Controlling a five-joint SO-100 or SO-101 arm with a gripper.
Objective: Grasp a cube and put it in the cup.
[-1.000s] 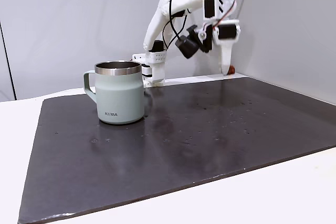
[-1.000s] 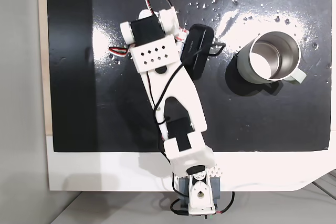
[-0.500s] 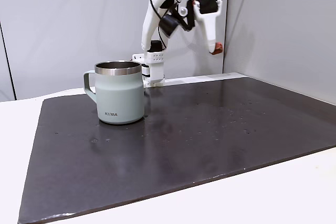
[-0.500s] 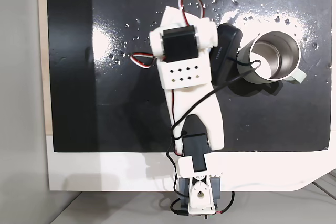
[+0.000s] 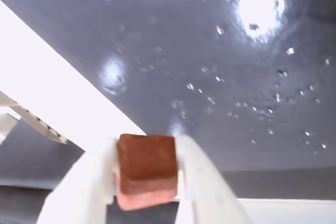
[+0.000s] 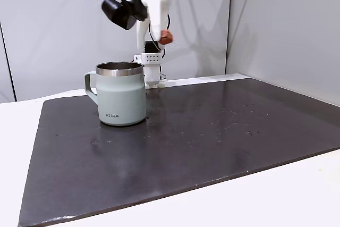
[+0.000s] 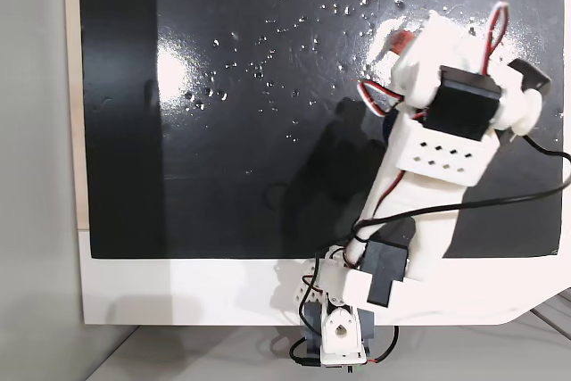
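Gripper (image 5: 147, 182), clamped on the cube (image 5: 146, 169), has swung across toward the cup (image 6: 121, 95), nearly ready to release.

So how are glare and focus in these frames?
Wrist view: the cube in the pincer is soft and close; bright glare spots on the dark mat. Overhead fixed view: a white hotspot on the mat. Side fixed view: even light, the cup sharp.

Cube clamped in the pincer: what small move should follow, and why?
Probably shift sideways toward the cup. In a fixed view the pincer holds the cube high, just right of the steel rim, not yet over the opening; the wrist view shows it firmly pinched.
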